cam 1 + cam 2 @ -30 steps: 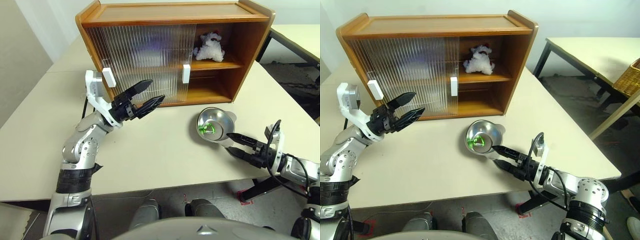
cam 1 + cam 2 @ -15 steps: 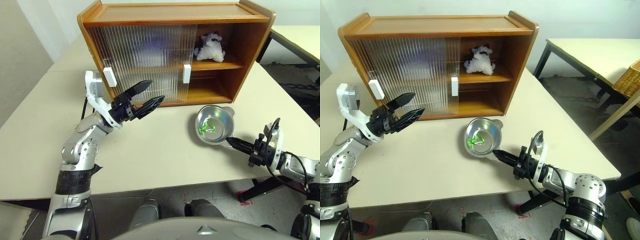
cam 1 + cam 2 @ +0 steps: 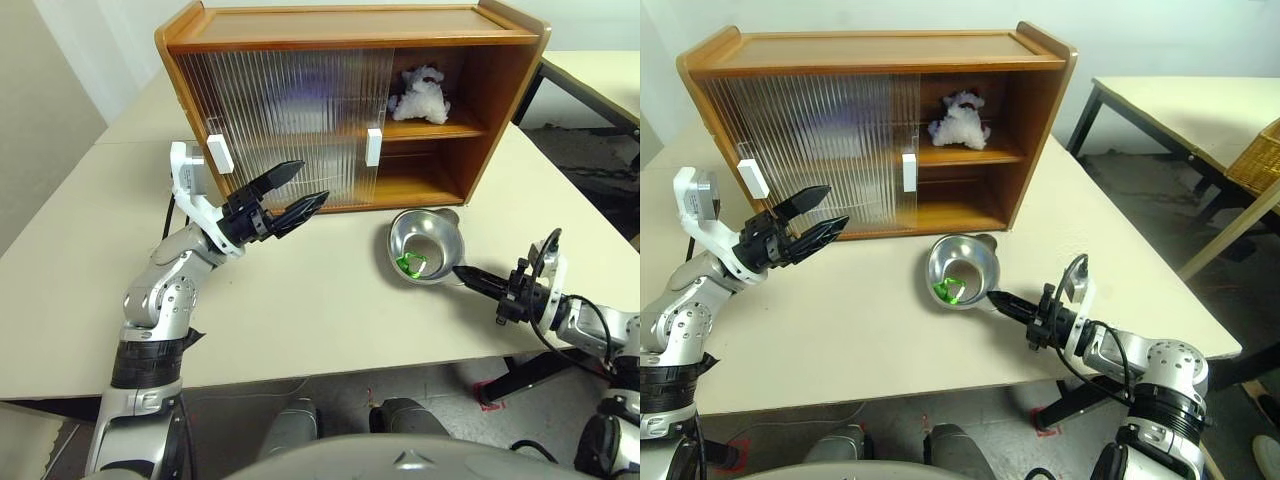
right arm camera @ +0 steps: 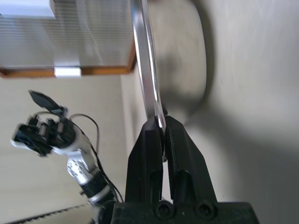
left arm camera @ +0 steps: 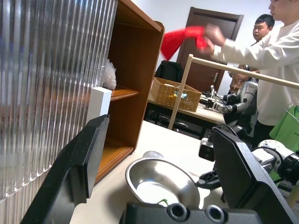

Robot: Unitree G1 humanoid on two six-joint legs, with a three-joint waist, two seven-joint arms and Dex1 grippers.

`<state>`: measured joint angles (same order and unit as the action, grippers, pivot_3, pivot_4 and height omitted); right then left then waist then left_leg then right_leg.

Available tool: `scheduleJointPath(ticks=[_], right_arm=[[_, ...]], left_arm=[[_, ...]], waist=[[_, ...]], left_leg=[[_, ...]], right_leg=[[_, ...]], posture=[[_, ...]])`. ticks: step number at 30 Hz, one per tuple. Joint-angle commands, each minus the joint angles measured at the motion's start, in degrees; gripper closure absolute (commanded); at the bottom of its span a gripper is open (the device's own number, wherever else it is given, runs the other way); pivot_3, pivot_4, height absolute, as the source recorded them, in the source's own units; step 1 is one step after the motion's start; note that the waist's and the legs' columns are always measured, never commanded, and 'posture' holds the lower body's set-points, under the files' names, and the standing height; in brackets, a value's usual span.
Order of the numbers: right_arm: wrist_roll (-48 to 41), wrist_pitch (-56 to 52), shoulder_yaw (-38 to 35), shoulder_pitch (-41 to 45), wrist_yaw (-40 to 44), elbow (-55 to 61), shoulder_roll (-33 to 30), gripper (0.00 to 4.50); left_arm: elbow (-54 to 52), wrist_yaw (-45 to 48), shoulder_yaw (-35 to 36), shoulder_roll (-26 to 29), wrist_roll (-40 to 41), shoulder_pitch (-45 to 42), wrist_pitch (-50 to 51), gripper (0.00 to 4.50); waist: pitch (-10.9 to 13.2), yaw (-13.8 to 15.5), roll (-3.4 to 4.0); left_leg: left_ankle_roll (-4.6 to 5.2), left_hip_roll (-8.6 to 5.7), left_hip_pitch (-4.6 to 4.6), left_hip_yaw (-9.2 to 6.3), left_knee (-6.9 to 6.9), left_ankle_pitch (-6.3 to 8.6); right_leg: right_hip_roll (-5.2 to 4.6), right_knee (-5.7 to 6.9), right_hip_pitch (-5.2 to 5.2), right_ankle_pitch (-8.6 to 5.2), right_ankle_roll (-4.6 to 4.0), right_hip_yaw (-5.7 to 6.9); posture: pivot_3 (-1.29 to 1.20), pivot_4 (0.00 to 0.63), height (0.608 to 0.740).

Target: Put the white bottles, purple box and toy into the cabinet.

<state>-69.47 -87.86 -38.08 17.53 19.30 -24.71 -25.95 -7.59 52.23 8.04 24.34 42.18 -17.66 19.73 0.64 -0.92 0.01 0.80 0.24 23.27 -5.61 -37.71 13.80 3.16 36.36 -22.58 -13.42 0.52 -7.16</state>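
The toy [image 3: 420,94] is seen on the upper shelf of the cabinet [image 3: 352,24]. A metal bowl [image 3: 424,247], holding a small green object [image 3: 411,264], is gripped at its rim by the right gripper [image 3: 462,273], jaws closed. The left gripper [image 3: 296,190] is held with jaws wide apart, empty, above the worktop [image 3: 300,300].

cream table [image 3: 330,310] bears the wooden cabinet [image 3: 350,30]; metal bowl [image 3: 425,245] just before it
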Motion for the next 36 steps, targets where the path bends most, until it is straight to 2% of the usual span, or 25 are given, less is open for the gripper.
scheduleJointPath(ticks=[1, 13, 22, 27, 36], right_arm=[[-0.66, -0.11, -2.62, 3.24, -2.04, -2.41, 0.90, 4.48], [-0.99, 1.74, -7.72, 11.68, -7.28, -8.14, 4.40, 4.48], [-1.27, 10.11, -11.03, 18.13, -13.25, -11.28, 9.38, 4.48], [0.13, 15.30, -10.19, 20.28, -13.30, -13.53, 10.44, 4.48], [5.59, 25.81, -6.72, 25.02, -8.02, -22.87, 9.26, 4.48]], left_arm=[[0.20, 0.22, -0.19, -0.01, -0.70, -0.32, -0.15, 0.00], [-0.67, 0.06, 0.04, 0.21, -0.74, 0.52, -0.22, 0.00], [-0.85, -0.01, 0.05, 0.37, -0.77, 0.30, -0.15, 0.00], [-1.08, -0.14, 0.24, 0.66, -0.67, 0.14, 0.06, 0.00], [-2.88, -1.27, 1.25, 1.97, 0.12, 1.29, 0.72, 0.00]], waist=[[0.00, -0.04, 0.00], [-0.01, 0.22, 0.02], [-0.04, 0.16, 0.06], [-0.04, 0.17, 0.07], [-0.04, 0.37, 0.09]], left_leg=[[0.03, 0.00, 0.00, 0.00, 0.01, -0.02], [0.18, 0.01, 0.01, 0.00, 0.04, -0.08], [0.24, 0.02, -0.01, 0.00, 0.02, -0.12], [0.25, 0.02, -0.01, -0.01, 0.02, -0.12], [0.25, 0.03, -0.01, -0.02, 0.04, -0.12]], right_leg=[[0.00, 0.00, -0.02, 0.00, -0.01, 0.00], [0.01, 0.01, -0.04, 0.29, -0.10, 0.04], [0.01, 0.02, -0.06, 0.32, -0.14, 0.05], [0.01, 0.05, -0.06, 0.41, -0.23, 0.07], [0.01, 0.10, -0.11, 0.56, -0.18, 0.09]], posture=[[-0.02, 0.023, 0.740], [-0.01, 0.014, 0.740], [-0.01, 0.009, 0.740], [0.00, 0.012, 0.740], [0.03, 0.018, 0.740]])
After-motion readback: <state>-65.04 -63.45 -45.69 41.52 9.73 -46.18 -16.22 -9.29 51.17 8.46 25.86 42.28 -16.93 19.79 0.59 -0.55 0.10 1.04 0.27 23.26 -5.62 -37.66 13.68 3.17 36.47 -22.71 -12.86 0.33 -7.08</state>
